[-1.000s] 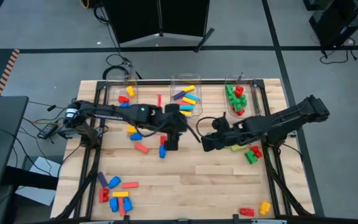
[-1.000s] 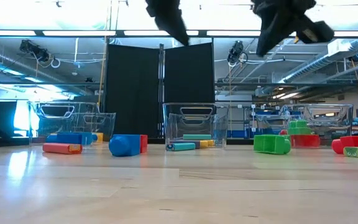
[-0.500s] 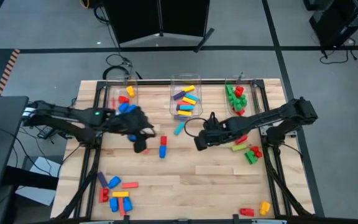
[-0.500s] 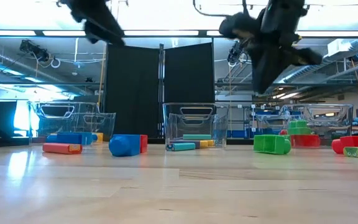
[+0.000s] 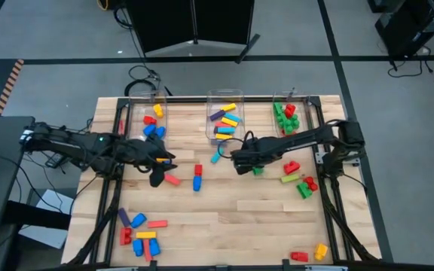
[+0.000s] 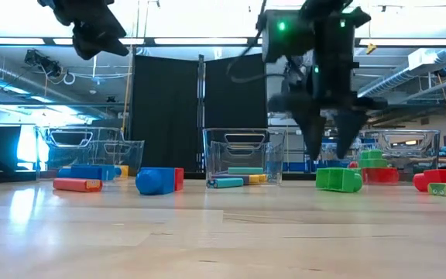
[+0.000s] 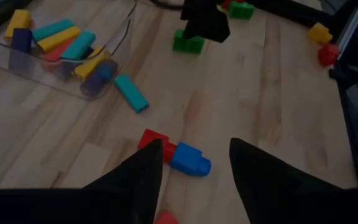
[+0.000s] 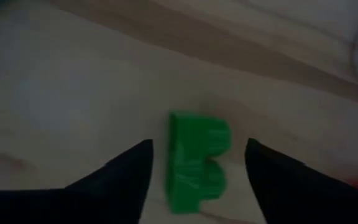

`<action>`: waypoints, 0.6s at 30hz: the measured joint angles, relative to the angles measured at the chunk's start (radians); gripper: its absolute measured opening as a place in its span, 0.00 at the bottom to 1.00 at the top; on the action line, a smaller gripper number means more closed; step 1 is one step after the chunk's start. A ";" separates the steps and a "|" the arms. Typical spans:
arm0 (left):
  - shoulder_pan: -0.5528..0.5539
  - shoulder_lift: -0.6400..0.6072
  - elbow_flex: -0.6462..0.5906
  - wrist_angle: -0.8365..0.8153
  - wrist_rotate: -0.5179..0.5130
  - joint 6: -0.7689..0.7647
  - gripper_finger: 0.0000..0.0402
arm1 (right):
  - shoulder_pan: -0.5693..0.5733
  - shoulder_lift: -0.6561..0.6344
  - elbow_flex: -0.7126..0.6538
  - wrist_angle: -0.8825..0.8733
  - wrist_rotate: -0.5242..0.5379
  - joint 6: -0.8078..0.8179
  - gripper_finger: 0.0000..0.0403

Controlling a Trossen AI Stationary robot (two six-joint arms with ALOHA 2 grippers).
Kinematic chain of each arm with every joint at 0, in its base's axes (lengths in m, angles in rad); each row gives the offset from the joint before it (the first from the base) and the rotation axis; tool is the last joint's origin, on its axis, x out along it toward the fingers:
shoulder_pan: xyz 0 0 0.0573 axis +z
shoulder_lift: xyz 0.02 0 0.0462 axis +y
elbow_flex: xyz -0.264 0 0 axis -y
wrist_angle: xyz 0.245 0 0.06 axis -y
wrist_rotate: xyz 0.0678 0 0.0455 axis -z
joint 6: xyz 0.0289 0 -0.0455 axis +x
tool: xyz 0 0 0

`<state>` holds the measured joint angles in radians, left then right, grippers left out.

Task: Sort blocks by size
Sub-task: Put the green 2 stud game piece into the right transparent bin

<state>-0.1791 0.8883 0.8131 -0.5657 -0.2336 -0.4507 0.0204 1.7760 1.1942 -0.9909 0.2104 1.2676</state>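
1. Near edge: a small pile of loose plastic blocks [image 5: 140, 235] waits at the left corner, a red and a yellow one at the right corner.
2. Mid-table left: the left gripper [image 5: 157, 172] hovers with fingers apart and empty to the left of a red-and-blue joined brick [image 7: 179, 155].
3. Mid-table right: the right gripper [image 5: 241, 159] hangs with jaws spread over a chunky green plastic brick [image 8: 194, 158] lying on the wood.
4. To grasp well, it should descend straight, centre the brick between the fingers, then close.
5. Far edge: three clear plastic bins [image 5: 225, 120] hold sorted pieces; green chunky ones fill the right bin.
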 joint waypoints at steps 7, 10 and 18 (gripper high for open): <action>0.000 0.025 0.000 0.040 -0.005 -0.006 0.48 | -0.028 0.019 -0.122 0.138 -0.079 -0.058 0.74; 0.000 0.028 0.000 0.068 -0.008 -0.003 0.48 | -0.036 0.005 -0.204 0.277 -0.123 -0.058 0.70; 0.001 0.028 0.000 0.119 -0.010 0.108 0.48 | -0.021 -0.038 -0.243 0.287 -0.138 -0.136 0.44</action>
<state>-0.1783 0.9162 0.8127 -0.4466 -0.2436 -0.3431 -0.0008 1.7383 0.9512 -0.7042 0.0720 1.1315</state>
